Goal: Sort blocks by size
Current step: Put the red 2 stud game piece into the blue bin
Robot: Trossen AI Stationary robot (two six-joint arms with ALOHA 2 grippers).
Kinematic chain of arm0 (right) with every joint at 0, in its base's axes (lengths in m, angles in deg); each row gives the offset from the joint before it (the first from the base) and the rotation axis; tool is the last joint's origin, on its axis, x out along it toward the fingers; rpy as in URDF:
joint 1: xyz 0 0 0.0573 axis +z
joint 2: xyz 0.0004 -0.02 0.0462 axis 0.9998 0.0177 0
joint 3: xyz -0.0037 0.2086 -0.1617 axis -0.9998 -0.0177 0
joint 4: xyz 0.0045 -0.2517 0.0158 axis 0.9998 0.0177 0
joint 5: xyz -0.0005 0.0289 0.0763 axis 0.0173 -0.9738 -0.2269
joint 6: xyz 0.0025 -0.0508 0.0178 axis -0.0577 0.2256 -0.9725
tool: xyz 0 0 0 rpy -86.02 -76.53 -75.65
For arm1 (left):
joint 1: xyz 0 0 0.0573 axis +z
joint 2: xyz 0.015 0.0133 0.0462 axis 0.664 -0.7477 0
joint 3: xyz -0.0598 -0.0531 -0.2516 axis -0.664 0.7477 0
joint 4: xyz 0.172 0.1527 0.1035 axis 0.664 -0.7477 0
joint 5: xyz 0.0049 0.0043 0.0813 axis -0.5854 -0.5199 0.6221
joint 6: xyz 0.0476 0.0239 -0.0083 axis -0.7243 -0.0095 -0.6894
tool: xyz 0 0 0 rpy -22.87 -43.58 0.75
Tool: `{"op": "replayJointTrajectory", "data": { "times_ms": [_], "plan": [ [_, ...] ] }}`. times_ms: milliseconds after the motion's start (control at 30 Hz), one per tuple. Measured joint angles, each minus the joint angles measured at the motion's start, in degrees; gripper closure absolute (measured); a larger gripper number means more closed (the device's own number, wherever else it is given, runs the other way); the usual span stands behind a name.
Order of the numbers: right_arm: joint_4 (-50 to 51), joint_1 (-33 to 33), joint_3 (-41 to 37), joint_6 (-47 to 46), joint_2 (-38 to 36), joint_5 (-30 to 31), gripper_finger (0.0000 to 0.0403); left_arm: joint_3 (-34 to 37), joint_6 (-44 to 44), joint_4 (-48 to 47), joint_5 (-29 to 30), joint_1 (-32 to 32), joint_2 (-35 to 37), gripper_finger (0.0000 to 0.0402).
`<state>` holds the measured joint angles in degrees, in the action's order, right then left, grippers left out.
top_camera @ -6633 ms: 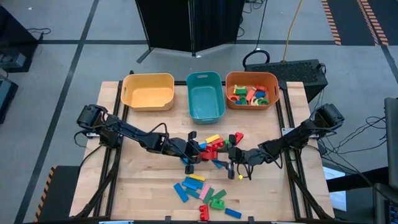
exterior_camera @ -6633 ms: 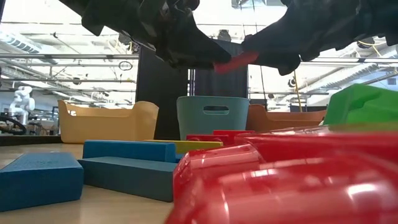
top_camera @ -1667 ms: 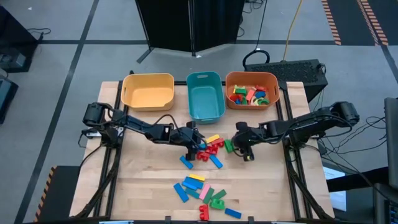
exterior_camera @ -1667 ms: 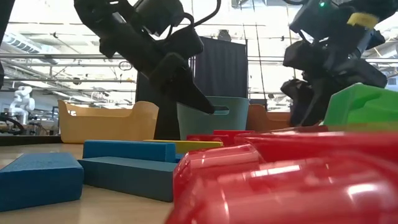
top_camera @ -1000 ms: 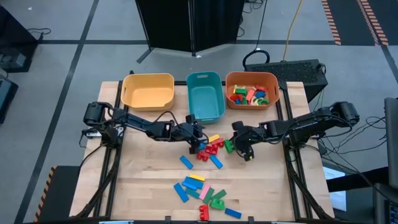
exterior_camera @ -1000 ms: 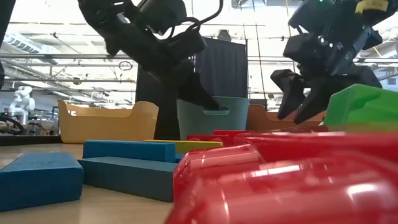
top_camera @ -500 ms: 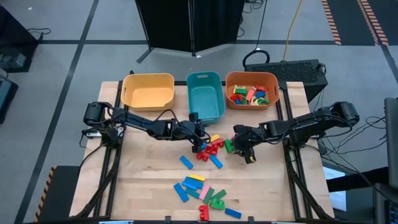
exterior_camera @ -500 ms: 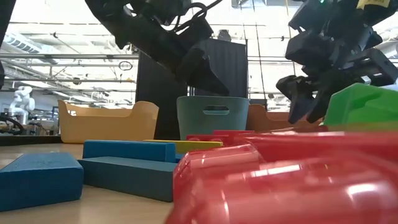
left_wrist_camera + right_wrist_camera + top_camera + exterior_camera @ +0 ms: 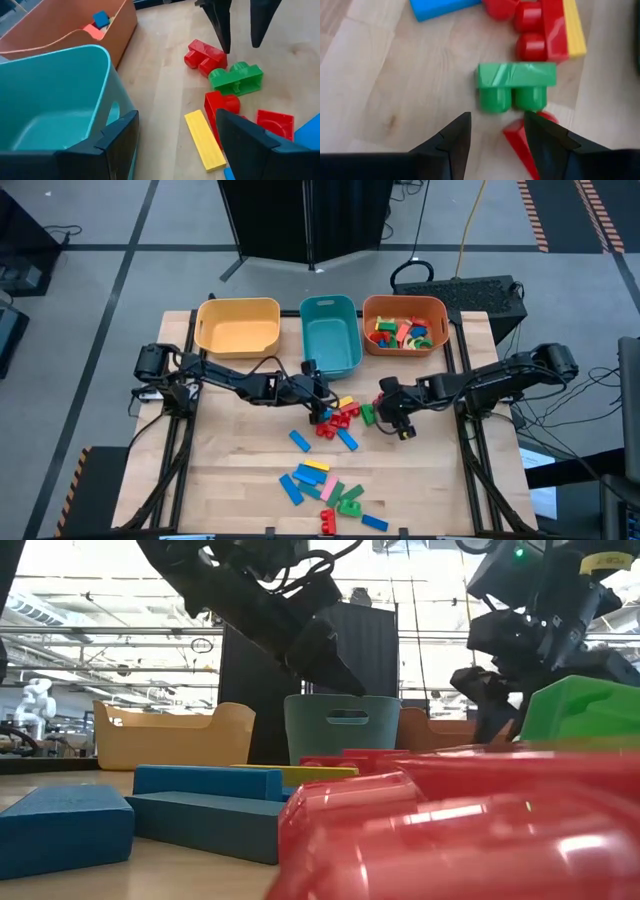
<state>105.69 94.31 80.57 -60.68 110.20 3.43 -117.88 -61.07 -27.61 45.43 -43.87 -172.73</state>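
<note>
Right gripper (image 9: 493, 131) poised over green brick (image 9: 516, 85), jaws spread, empty — best lowered squarely astride it. Left gripper (image 9: 172, 130) spread, empty, by teal bin (image 9: 60, 95).

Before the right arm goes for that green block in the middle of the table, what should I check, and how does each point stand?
1. Right gripper open and empty: ok.
2. Right gripper lined up with the green block: ok in the right wrist view.
3. Green block free of its neighbours: cannot tell; a red block lies close beside it.
4. Left gripper out of the way: not ok, it hangs open near the teal bin, close to the same cluster.
5. Orange bin has room: ok.
</note>
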Motion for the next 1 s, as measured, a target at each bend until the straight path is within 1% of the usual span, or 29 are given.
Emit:
{"op": "replayJointTrajectory", "data": {
  "times_ms": [133,267,333,533,667,767,1000],
  "plan": [
    [5.29,0.0,3.21,-1.55,0.02,0.61,0.0234,-0.02,1.57,-0.86,0.05,0.0,0.02,0.0146],
    [12.52,-0.02,8.25,-3.52,0.0,6.0,0.0234,-0.02,2.59,-0.99,0.09,0.0,0.0,0.0146],
    [15.34,-0.09,9.95,-1.9,0.0,7.38,0.0234,-0.02,2.61,-1.19,0.09,0.0,0.0,0.0146],
    [18.07,-2.67,10.72,6.02,0.39,6.67,0.0234,-0.02,4.12,-2.48,0.09,0.0,0.0,0.0146],
    [18.61,-6.0,10.7,9.73,1.96,2.72,0.0234,-0.02,4.14,-2.58,0.09,-0.02,0.0,0.0146],
    [17.93,-7.97,10.69,12.78,4.6,1.23,0.0234,-0.02,4.16,-2.54,0.09,-0.02,0.01,0.0146],
    [15.58,-9.51,10.83,17.14,11.75,1.36,0.0234,-0.02,5.58,-2.91,0.08,-0.03,0.01,0.0146]
  ]
}}
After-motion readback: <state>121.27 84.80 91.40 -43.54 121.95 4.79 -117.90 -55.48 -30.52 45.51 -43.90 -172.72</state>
